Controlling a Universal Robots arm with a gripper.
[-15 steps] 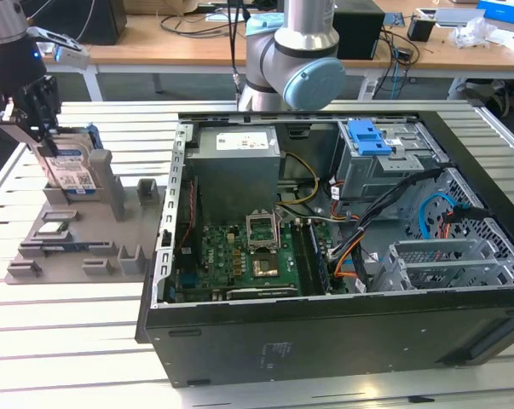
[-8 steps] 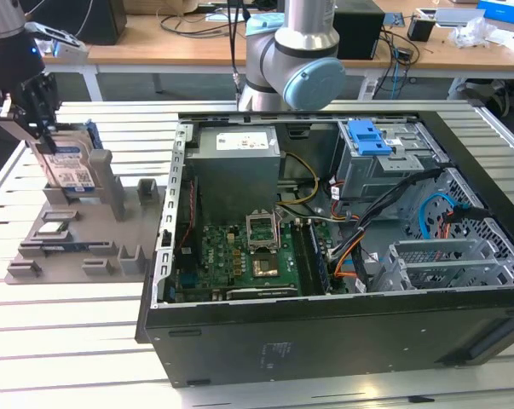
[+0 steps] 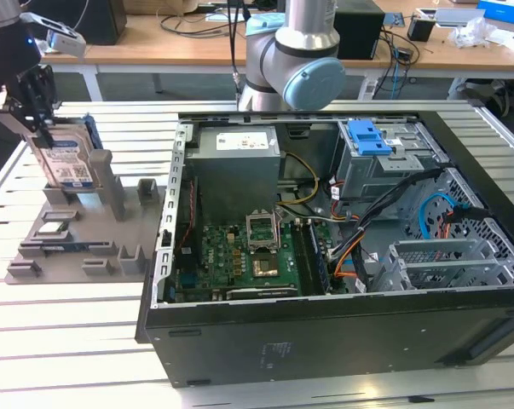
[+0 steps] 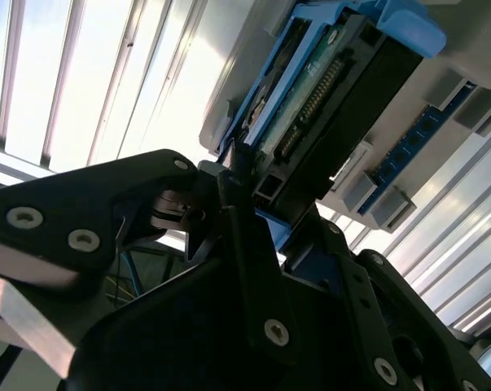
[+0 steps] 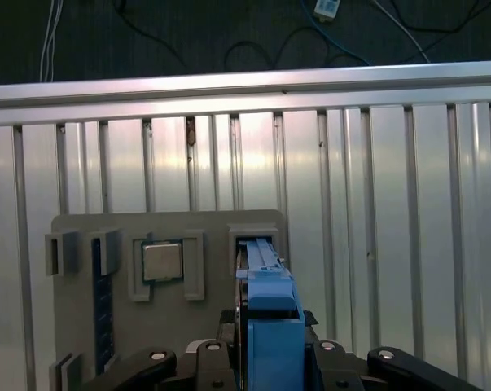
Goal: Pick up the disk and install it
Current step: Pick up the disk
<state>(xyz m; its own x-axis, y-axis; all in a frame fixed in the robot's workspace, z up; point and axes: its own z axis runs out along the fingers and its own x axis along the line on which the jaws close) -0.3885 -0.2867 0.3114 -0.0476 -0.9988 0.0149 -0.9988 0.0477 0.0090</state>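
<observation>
At the exterior view's upper left I see the disk (image 3: 69, 160) standing on edge over the grey holder (image 3: 86, 232), long axis near vertical, white label (image 3: 67, 169) with blue band facing the camera, blue bracket (image 3: 92, 149) framing its silver body. Its lower end may rest in the holder. My gripper (image 3: 37, 119) is clamped narrow on its top edge

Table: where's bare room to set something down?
Bare table slats in front of the grey holder, on the exterior view's left of the case. Crowded: the holder, with the gripper at the disk, and the case.
</observation>
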